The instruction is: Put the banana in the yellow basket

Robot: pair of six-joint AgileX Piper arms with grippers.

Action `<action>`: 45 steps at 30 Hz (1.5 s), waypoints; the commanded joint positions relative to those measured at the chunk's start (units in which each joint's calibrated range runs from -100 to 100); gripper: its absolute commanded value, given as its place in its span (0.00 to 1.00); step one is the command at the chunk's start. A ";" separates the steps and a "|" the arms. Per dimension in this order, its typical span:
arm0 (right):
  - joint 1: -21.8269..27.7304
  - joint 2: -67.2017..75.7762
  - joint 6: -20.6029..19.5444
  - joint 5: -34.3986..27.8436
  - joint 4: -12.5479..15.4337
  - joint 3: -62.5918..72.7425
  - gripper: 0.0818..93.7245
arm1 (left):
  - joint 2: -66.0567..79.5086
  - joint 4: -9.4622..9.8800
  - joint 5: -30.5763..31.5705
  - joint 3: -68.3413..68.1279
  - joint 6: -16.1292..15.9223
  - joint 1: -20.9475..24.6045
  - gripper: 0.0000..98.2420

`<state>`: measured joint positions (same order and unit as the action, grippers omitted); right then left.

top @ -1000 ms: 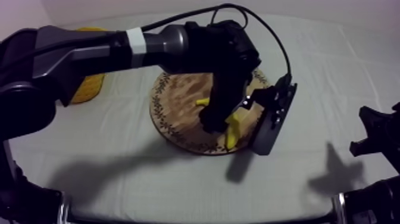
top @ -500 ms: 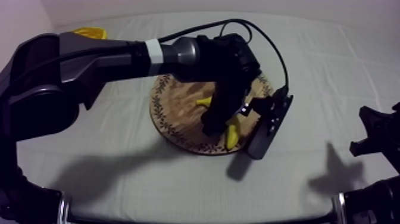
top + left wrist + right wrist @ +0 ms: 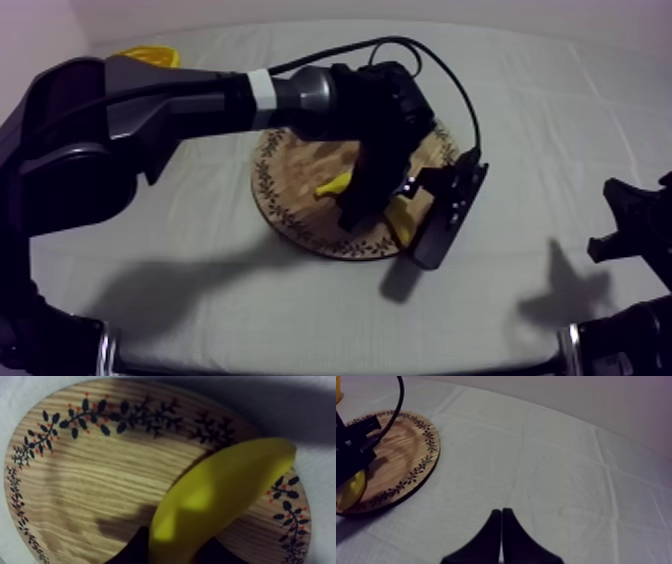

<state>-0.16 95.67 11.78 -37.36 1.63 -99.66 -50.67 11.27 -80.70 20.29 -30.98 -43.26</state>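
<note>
Left pincer (image 3: pixel 368 203) is down over the wooden board (image 3: pixel 296 170), clamped on the banana (image 3: pixel 334 185). From above, its fingers are lost under the black wrist, and the fruit shows as two yellow bits, one at each side of the pincer. In the left wrist view the two dark fingers (image 3: pixel 132 548) grip the middle of the banana (image 3: pixel 220 496), one on each side. One end of it slants away across the board (image 3: pixel 90 486) towards the patterned rim. I cannot tell whether the banana lies on the wood or is held just clear of it.

At the far left back of the surface (image 3: pixel 560 130), the yellow basket (image 3: pixel 148 55) is almost wholly hidden behind the left arm, with only a strip of rim visible. The board sits mid-surface, its middle covered by the arm.

At the right, the right pincer (image 3: pixel 502 536) hangs over bare cloth with its fingers together as a narrow wedge, holding nothing, well apart from the board (image 3: pixel 401 451). A yellow patch of banana (image 3: pixel 351 491) shows at the board's near rim.
</note>
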 commanded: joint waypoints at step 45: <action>0.00 0.00 0.02 0.02 0.00 -0.01 0.00 | 31.62 -2.77 -2.06 -8.79 21.41 2.07 0.21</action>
<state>-0.16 95.67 11.78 -37.33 1.63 -99.66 -19.34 8.62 -82.77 11.74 -10.61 -41.86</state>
